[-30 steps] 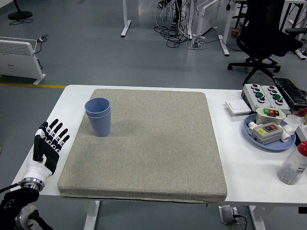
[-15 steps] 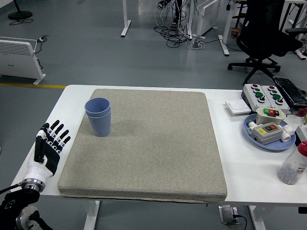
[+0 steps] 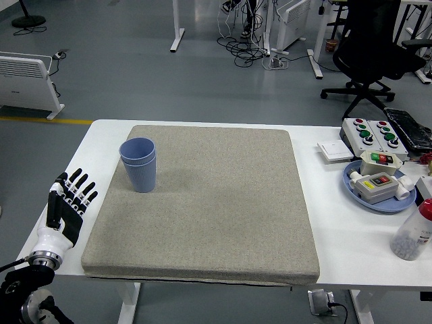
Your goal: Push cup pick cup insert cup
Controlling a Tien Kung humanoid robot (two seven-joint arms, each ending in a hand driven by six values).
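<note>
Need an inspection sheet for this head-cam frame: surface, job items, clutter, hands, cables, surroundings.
Surface: white table with a grey mat covering most of it.
Job's things: blue cups, one nested in the other, upright on the mat's far left.
Clutter: right side, blue plate holding a button box; two more button boxes; clear bottle with red cap at the right edge.
Grippers: left robot hand open, fingers spread, at the table's left edge, clear of the cups; right not in view.
Cables: loose bundle on the floor beyond the table.
Surroundings: black office chair, white heater, grey floor.
</note>
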